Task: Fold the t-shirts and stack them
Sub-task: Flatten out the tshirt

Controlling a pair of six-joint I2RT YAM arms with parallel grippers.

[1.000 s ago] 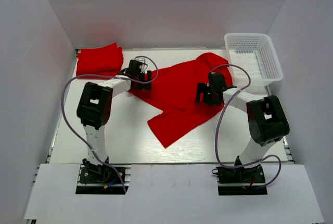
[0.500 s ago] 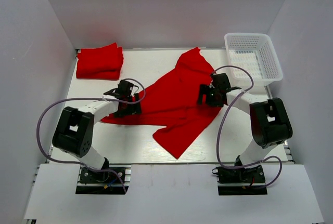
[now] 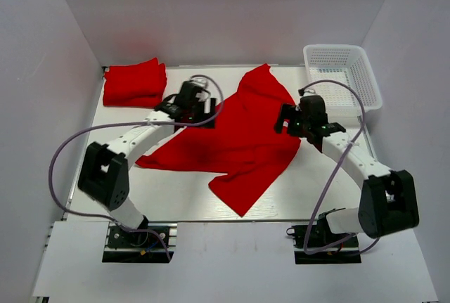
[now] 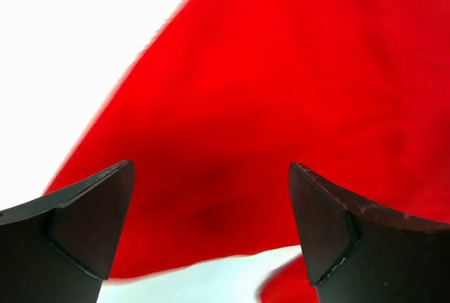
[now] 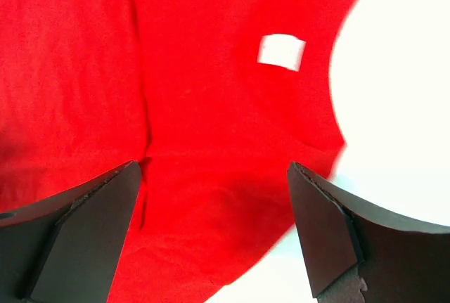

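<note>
A red t-shirt [image 3: 232,138] lies spread and rumpled across the middle of the white table. It fills the left wrist view [image 4: 281,85] and the right wrist view [image 5: 176,106], where a white neck label [image 5: 281,51] shows. A folded red t-shirt [image 3: 133,83] lies at the back left corner. My left gripper [image 3: 200,110] hangs open and empty above the spread shirt's left edge [image 4: 211,197]. My right gripper [image 3: 287,121] hangs open and empty above its right edge [image 5: 214,197].
A white mesh basket [image 3: 342,78] stands at the back right corner. White walls enclose the table on the left, back and right. Purple cables loop from both arms over the table's sides.
Both grippers have let go of the spread shirt and risen. The left moved back from the shirt's left corner towards the rear; the right moved a little right. The shirt lies flatter.
</note>
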